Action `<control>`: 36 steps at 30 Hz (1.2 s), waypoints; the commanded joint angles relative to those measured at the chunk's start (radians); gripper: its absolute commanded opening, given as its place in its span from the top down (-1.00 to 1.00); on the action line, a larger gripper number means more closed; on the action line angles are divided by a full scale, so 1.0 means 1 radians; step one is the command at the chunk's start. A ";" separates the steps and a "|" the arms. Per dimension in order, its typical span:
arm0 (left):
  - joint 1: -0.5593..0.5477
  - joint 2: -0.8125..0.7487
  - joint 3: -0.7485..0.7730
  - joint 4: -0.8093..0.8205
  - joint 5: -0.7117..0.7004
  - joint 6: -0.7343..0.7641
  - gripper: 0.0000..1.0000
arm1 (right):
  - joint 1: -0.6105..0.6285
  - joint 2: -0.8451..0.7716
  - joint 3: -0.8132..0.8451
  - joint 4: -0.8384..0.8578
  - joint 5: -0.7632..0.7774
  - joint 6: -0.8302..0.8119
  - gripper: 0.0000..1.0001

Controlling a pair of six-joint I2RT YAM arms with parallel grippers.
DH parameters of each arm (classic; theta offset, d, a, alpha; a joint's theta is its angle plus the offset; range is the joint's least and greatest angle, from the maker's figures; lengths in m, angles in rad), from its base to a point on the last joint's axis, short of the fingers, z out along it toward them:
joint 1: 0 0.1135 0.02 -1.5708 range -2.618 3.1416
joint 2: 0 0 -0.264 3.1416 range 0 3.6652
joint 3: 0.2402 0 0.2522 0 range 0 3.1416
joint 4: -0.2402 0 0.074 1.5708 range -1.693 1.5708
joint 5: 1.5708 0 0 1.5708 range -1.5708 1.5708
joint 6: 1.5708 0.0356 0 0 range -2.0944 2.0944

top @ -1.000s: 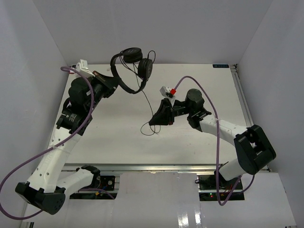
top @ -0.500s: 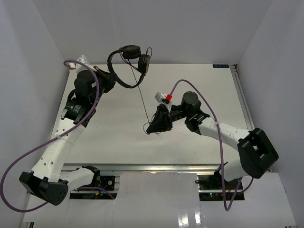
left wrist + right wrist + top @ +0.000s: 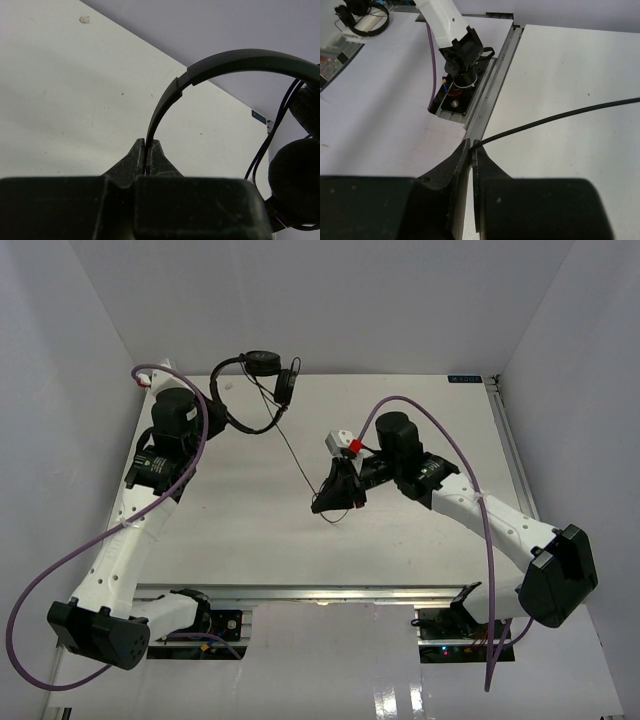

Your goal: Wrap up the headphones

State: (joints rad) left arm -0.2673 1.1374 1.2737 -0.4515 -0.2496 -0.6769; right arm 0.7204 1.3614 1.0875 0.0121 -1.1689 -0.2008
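Observation:
The black headphones (image 3: pixel 262 365) hang in the air at the table's back left. My left gripper (image 3: pixel 212 400) is shut on the thin headband (image 3: pixel 230 61), which rises from between its tips (image 3: pixel 146 146) and arcs right to the padded earcups (image 3: pixel 296 182). The thin black cord (image 3: pixel 295 452) runs taut from the earcups down to my right gripper (image 3: pixel 327 502), which is shut on it near the table's middle. In the right wrist view the cord (image 3: pixel 560 117) leaves the closed tips (image 3: pixel 471 145) to the right.
The white table (image 3: pixel 420 430) has a metal rail along its near edge (image 3: pixel 330 592). White walls stand close behind and at both sides. Purple arm cables (image 3: pixel 455 455) loop over both arms. The left arm's base (image 3: pixel 460 65) shows in the right wrist view.

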 commanded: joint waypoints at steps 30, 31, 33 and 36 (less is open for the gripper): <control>-0.022 0.084 -0.254 -0.106 0.300 0.456 1.00 | 0.221 0.178 0.613 -0.579 1.163 -0.950 0.85; -0.029 0.070 -0.265 -0.104 0.333 0.462 1.00 | 0.221 0.191 0.625 -0.577 1.163 -0.954 0.85; -0.045 0.041 -0.281 -0.100 0.369 0.479 1.00 | 0.223 0.217 0.629 -0.572 1.164 -0.954 0.85; -0.081 0.013 -0.293 -0.101 0.416 0.502 1.00 | 0.222 0.246 0.631 -0.569 1.163 -0.952 0.85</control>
State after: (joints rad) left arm -0.3049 1.2335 0.9864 -0.5797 0.0456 -0.2201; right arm 0.9382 1.5841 1.6696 -0.6186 -0.0405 -1.1339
